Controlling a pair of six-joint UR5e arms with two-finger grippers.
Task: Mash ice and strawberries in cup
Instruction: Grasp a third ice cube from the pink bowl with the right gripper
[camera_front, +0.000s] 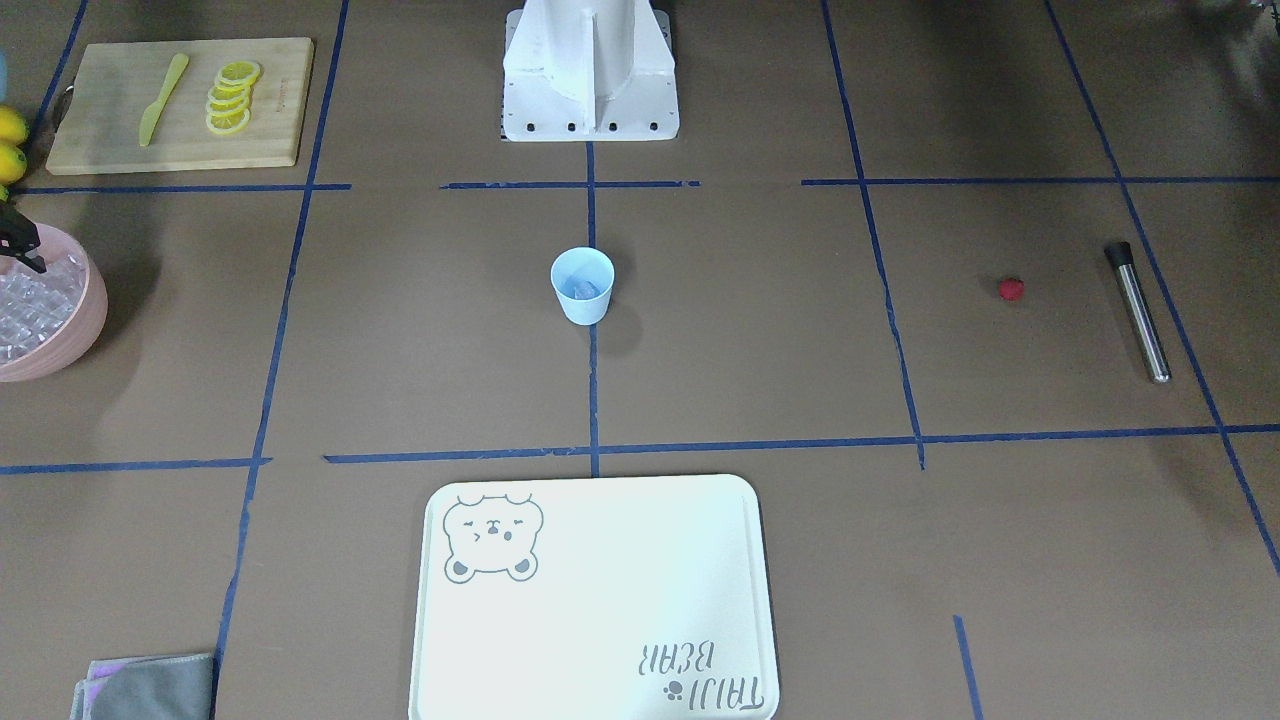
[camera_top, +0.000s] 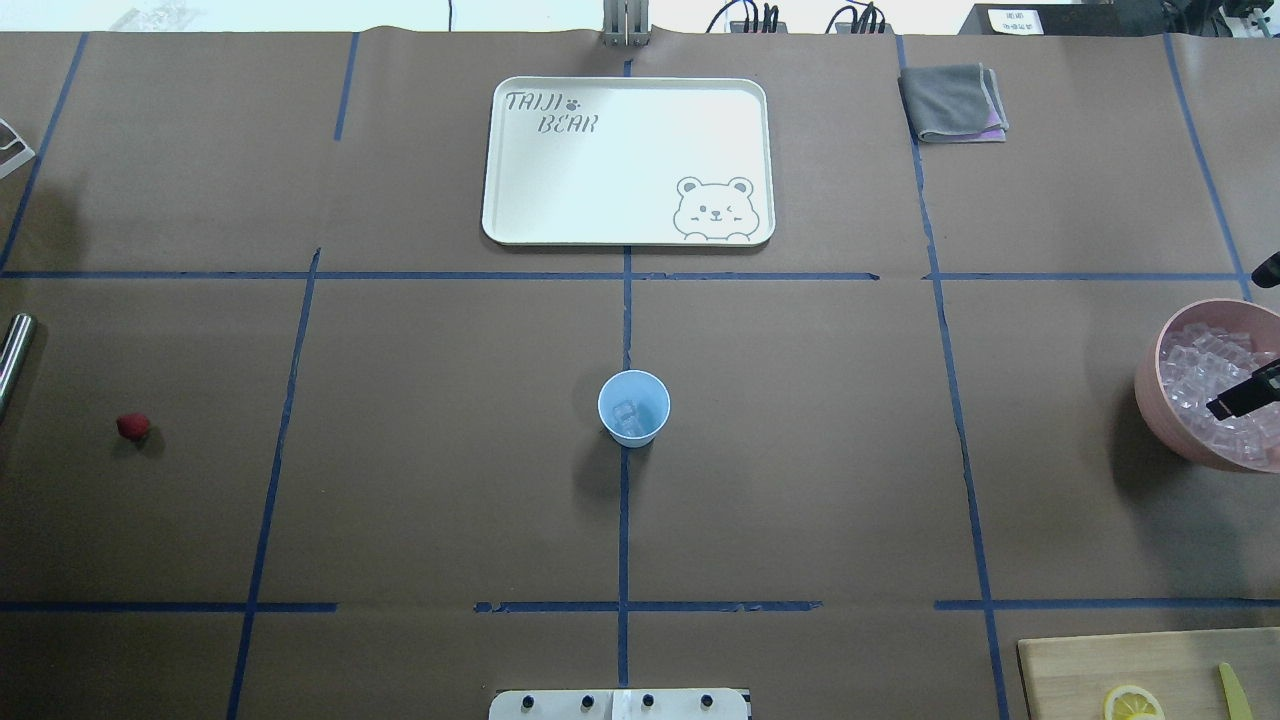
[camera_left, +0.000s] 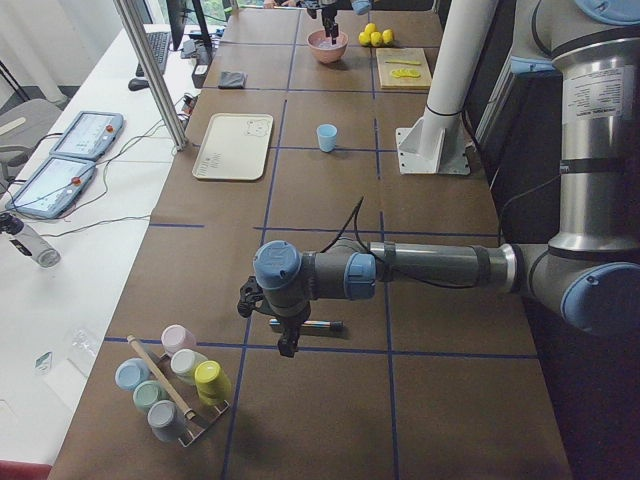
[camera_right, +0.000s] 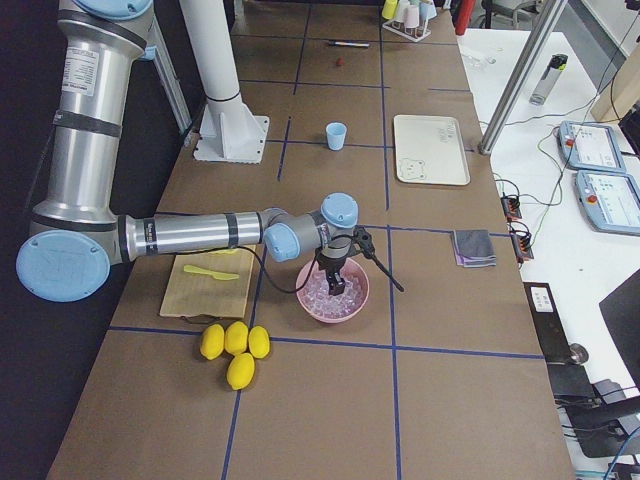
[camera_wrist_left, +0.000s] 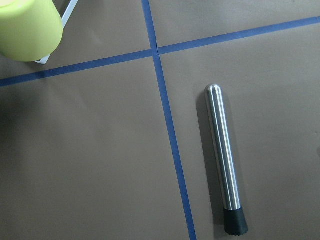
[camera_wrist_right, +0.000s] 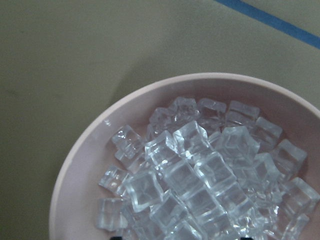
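Hanging over the pink bowl (camera_right: 362, 292), the right gripper (camera_right: 337, 285) has ice (camera_wrist_right: 200, 175) right under it — spread or pressed together, I cannot tell. Far off stands the cup (camera_top: 633, 407), ice inside. Farther still — the strawberry (camera_top: 133, 427), near the left gripper (camera_left: 288, 345), also unclear, above a metal stick (camera_wrist_left: 223, 160).

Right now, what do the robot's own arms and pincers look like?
Both arms are silver-grey metal tubes linked by rounded joints with pale blue caps. The left arm and the right arm each carry a white printed label on the upright tube and a thin black cable near the wrist. The left pincer and the right pincer are small and black.
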